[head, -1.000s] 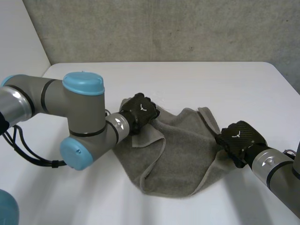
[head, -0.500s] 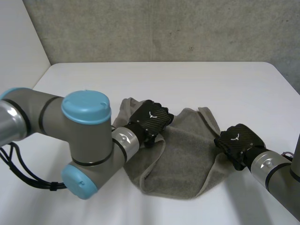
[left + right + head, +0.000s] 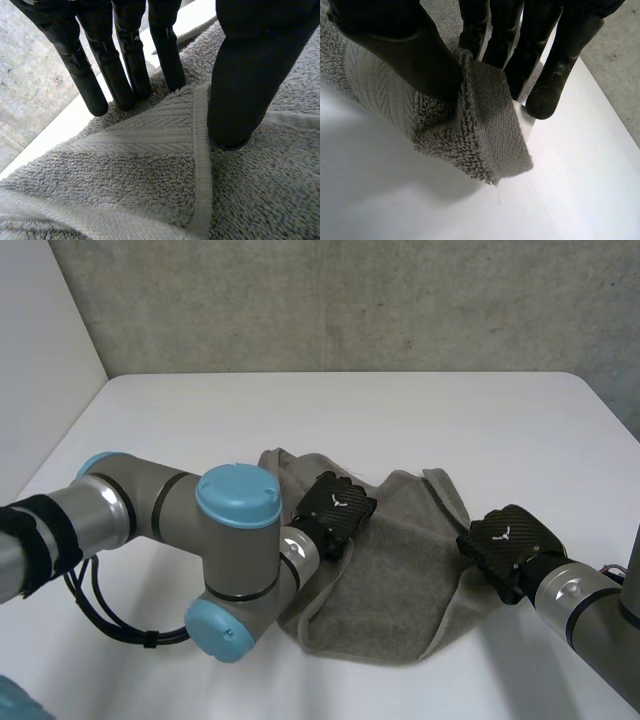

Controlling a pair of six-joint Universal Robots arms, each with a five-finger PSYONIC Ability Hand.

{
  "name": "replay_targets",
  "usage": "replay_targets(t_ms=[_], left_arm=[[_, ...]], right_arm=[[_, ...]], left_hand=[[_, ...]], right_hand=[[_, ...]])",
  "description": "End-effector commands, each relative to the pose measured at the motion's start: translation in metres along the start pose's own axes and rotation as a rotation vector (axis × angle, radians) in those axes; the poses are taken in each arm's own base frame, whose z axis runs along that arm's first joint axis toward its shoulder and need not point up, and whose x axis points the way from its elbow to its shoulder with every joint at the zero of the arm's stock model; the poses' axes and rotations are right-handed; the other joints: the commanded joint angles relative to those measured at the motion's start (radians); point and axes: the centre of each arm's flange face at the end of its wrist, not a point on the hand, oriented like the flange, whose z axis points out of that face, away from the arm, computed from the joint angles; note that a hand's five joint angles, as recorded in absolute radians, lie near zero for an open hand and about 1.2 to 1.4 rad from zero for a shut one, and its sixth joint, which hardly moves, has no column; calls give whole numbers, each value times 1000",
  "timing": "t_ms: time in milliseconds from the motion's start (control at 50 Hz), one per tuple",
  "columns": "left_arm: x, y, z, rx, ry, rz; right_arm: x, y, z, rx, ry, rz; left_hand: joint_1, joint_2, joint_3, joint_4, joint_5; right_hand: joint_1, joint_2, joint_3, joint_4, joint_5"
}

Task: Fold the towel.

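Grey towel (image 3: 400, 570) rumpled on white table (image 3: 400, 420), left hand (image 3: 336, 512) closing on a folded-over corner above its middle, right hand (image 3: 505, 540) clamping its bunched edge.

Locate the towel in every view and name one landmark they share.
Head view: the towel lies crumpled on the white table, between the left hand and the right hand.
Left wrist view: the towel's hemmed corner is between the left hand's parted fingers.
Right wrist view: the towel's folded edge is pinched by the right hand.
Shared landmark: the white table.
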Motion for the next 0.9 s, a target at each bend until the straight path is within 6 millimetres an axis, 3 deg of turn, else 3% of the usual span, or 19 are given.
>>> replay_targets(t_ms=[20,140,240,280,400,440,460,500,520,560,580,600,620,640,660,720,760,840,900], left_arm=[[-2,6,12,-4,-25,1],[-6,11,19,-11,-75,9],[-12,11,23,7,-124,51],[-23,8,23,7,-177,109],[-66,-23,6,33,-339,137],[-99,-52,-16,77,-437,129],[-99,-52,-16,77,-437,129],[-122,-82,-42,135,-503,128],[-122,-82,-42,135,-503,128],[-133,-95,-57,162,-538,126],[-145,-106,-71,187,-574,125],[-153,-118,-86,213,-604,128],[-153,-118,-86,214,-605,128],[-158,-132,-102,248,-630,131],[-162,-151,-121,298,-660,135],[-168,-168,-140,352,-693,136],[-173,-197,-174,448,-739,137],[-175,-216,-200,519,-770,134],[-174,-221,-211,531,-775,129]], right_arm=[[0,0,0,-1,-1,-1],[-1,1,1,-3,-3,-1],[3,-1,1,4,8,1],[6,-3,1,10,19,3],[30,-12,5,40,100,19],[39,-20,3,68,133,17],[49,-32,-3,109,173,20],[60,-45,-10,157,215,31],[60,-45,-10,158,215,31],[84,-73,-29,264,300,69],[84,-73,-29,265,301,69],[99,-90,-42,333,353,85],[115,-108,-59,405,412,94],[115,-108,-59,405,412,95],[129,-123,-76,455,460,99],[152,-147,-107,506,523,93],[160,-157,-119,516,538,93],[174,-182,-152,543,562,84],[175,-185,-155,532,554,88]], left_hand=[[106,107,106,107,111],[124,124,124,125,128],[359,359,358,360,363],[610,610,609,611,614],[652,652,652,653,656],[652,652,652,653,656],[652,652,652,653,656],[652,652,652,653,656],[652,652,652,653,656],[652,652,652,653,656],[652,652,652,653,656],[652,652,652,653,656],[652,652,652,653,656],[652,652,652,653,656],[652,652,652,653,656],[652,652,652,653,656],[652,652,652,653,656],[652,652,652,653,656],[652,652,652,653,656]], right_hand=[[70,66,77,55,60],[70,66,77,55,60],[70,66,77,55,60],[70,66,77,55,60],[70,66,77,55,60],[70,66,77,55,60],[70,66,77,55,60],[70,66,77,55,60],[70,66,77,55,60],[70,66,77,55,60],[70,66,77,55,60],[70,66,77,55,60],[70,66,77,55,60],[70,66,77,55,60],[70,66,77,55,60],[70,66,77,55,60],[70,66,77,55,60],[70,66,77,55,60],[70,66,77,55,60]])
